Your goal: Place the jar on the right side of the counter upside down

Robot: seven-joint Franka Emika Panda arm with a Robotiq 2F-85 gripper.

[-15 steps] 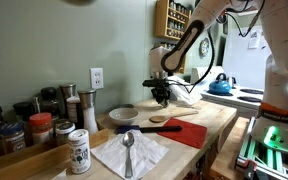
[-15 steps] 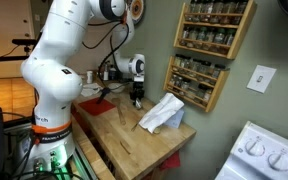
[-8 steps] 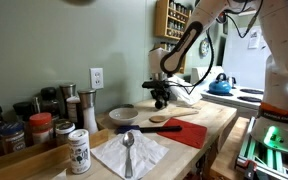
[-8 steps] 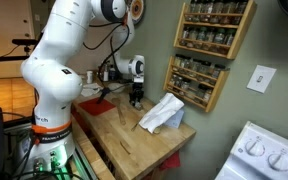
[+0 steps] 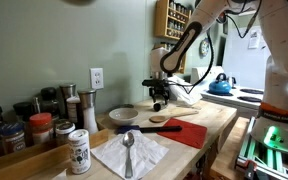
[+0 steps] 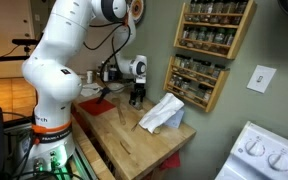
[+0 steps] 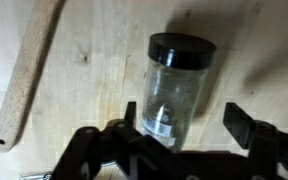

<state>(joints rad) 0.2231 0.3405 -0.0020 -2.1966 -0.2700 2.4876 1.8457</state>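
Observation:
In the wrist view the jar (image 7: 176, 85) is clear glass with a black cap. It lies on its side on the light-wood counter (image 7: 84, 40) with the cap at the end away from the camera. My gripper (image 7: 184, 120) is open around it. The left finger is close against the glass, and a gap shows between the glass and the right finger. In both exterior views the gripper (image 5: 160, 98) (image 6: 136, 97) points down at the counter (image 5: 219, 120) (image 6: 134, 140) by the wall, and the jar shows between its fingers.
A wooden spoon (image 7: 24, 75) lies left of the jar. A white towel (image 6: 162, 113), a red cloth (image 5: 189, 132), a bowl (image 5: 123, 115), a napkin with a metal spoon (image 5: 129, 152), a white shaker (image 5: 79, 152) and spice jars (image 5: 24, 128) share the counter. A spice rack (image 6: 209, 50) hangs above.
The jaws have opened off the jar. The arm has hardly moved.

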